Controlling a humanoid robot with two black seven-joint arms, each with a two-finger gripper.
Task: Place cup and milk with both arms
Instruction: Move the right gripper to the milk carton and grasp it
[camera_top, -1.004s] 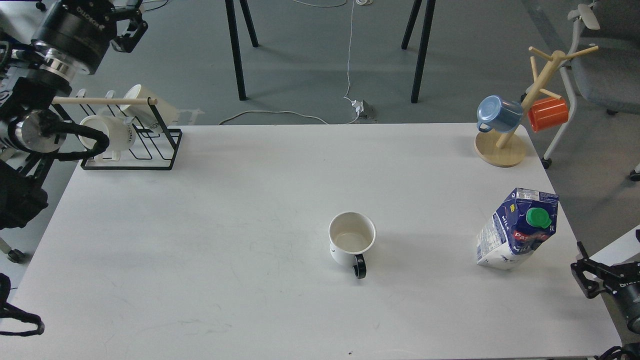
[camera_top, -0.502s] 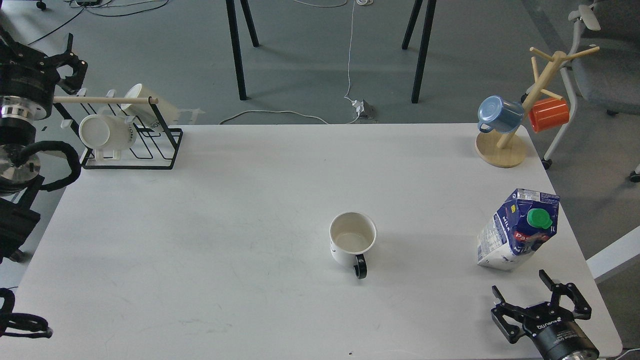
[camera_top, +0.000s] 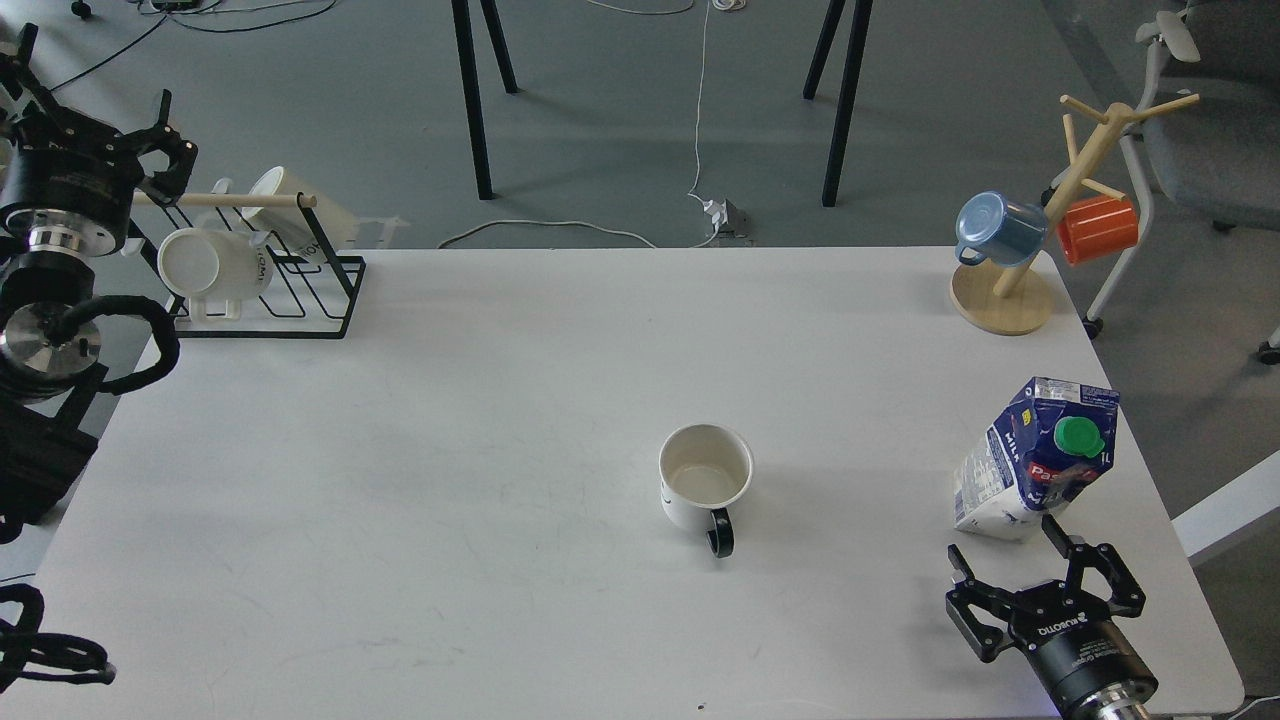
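The cup (camera_top: 704, 485), a white mug with a black handle pointing toward me, stands upright near the middle of the white table (camera_top: 450, 450). The milk (camera_top: 1035, 460), a blue and white carton with a green cap, stands at the right side. My right gripper (camera_top: 1002, 546) is open and empty, low over the front right corner, its fingertips just in front of the carton's base. My left gripper (camera_top: 95, 100) is open and empty, off the table's far left corner, beside the mug rack.
A black wire rack (camera_top: 300, 300) with white mugs and a wooden rod stands at the far left corner. A wooden mug tree (camera_top: 1005, 295) with a blue mug (camera_top: 995, 228) and an orange mug (camera_top: 1097, 228) stands at the far right corner. A chair (camera_top: 1200, 150) is beyond the right edge.
My right gripper came in from the right edge onto the front right of the table and moved up close to the carton. My left gripper swung down and left, then slightly right.
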